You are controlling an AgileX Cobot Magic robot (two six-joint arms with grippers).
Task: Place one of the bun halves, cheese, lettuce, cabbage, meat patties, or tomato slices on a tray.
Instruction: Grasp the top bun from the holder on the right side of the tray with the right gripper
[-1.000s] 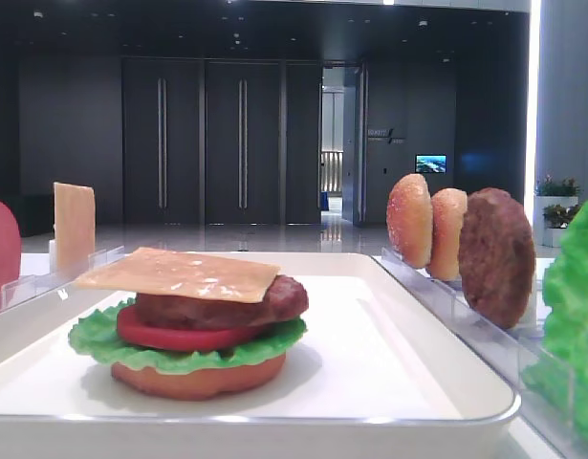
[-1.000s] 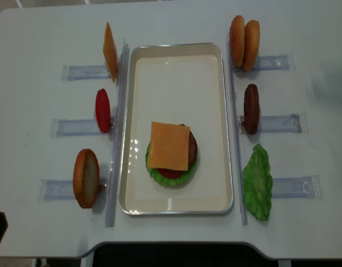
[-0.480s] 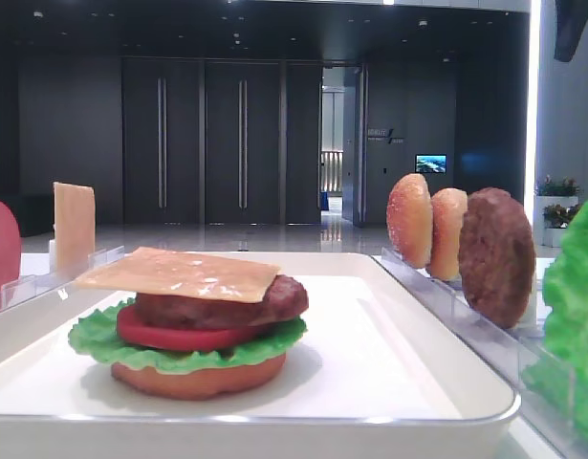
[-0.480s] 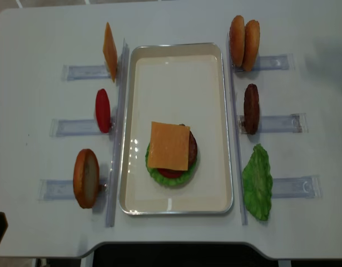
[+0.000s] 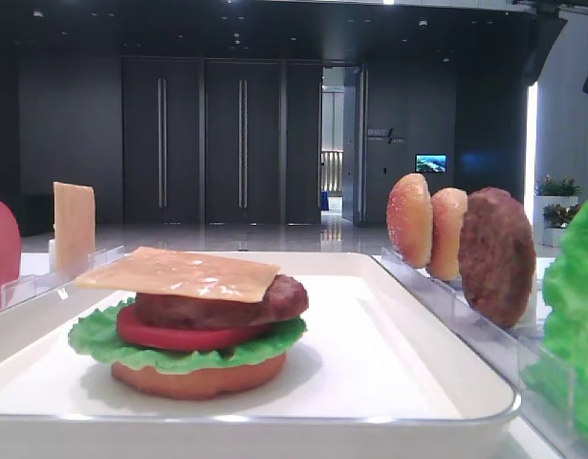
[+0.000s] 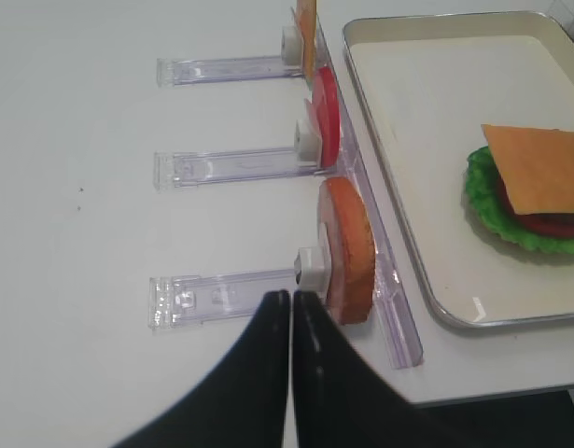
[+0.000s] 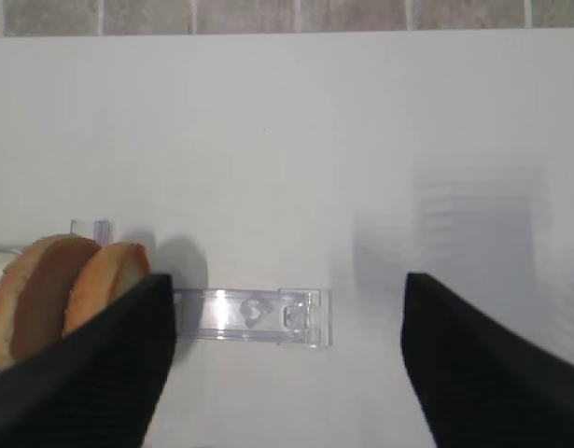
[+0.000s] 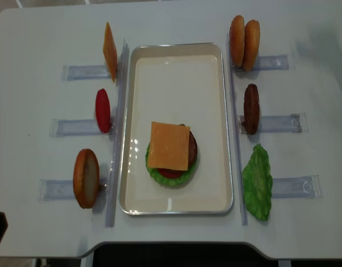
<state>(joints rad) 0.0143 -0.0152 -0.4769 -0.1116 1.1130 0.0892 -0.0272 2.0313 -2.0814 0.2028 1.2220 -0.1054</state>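
Lettuce [image 8: 257, 182] lies nearest on the right side of the white table [image 8: 37, 44], one loose leaf against its clear rack [image 8: 296, 187], with a second leaf under the stack on the tray [image 8: 176, 55]. Opposite it on the left stands one bun half [image 8: 85, 178] on edge. The stack [image 8: 171, 153] sits in the near half of the tray: a bottom bun, lettuce, one tomato slice, one patty, and one cheese slice [image 8: 169, 146] on top. Farther back stand one red tomato slice [image 8: 103, 110] on the left and one meat patty [image 8: 251, 108] on the right. At the far end are one upright cheese slice [image 8: 110, 51] on the left and two bun halves [image 8: 244, 36] side by side on the right.

The left gripper [image 6: 292, 308] is closed and empty, its tips well above the table, out to the left of the nearest bun half. The right gripper [image 7: 287, 355] has its jaws wide apart, holding nothing, high above the table, off to the right of the two far buns.

Compared with a second ago, the food has not moved; dark parts of the right arm [image 5: 547, 38] now show at the exterior high view's top right corner.
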